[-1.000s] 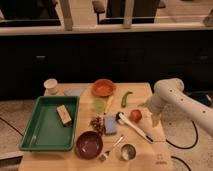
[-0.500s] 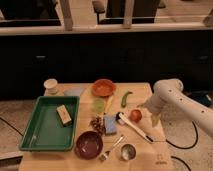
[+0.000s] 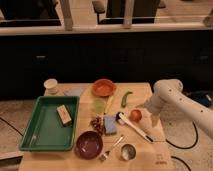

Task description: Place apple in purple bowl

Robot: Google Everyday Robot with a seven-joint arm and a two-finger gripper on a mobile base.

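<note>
The apple (image 3: 136, 115) is small and red-orange. It lies on the wooden table, right of centre, next to a white-handled utensil (image 3: 134, 128). The purple bowl (image 3: 89, 145) stands empty near the table's front edge, left of and nearer than the apple. My white arm comes in from the right. Its gripper (image 3: 151, 118) hangs just right of the apple, close to the table top. It holds nothing that I can see.
An orange bowl (image 3: 104, 87) and a green pepper (image 3: 125, 98) sit at the back. A grape cluster (image 3: 96, 123) and a blue sponge (image 3: 110, 125) lie between apple and bowl. A steel cup (image 3: 128, 151) and a fork (image 3: 111, 148) sit in front. A green tray (image 3: 35, 125) is on the left.
My arm has hardly moved. The objects on the table have not moved.
</note>
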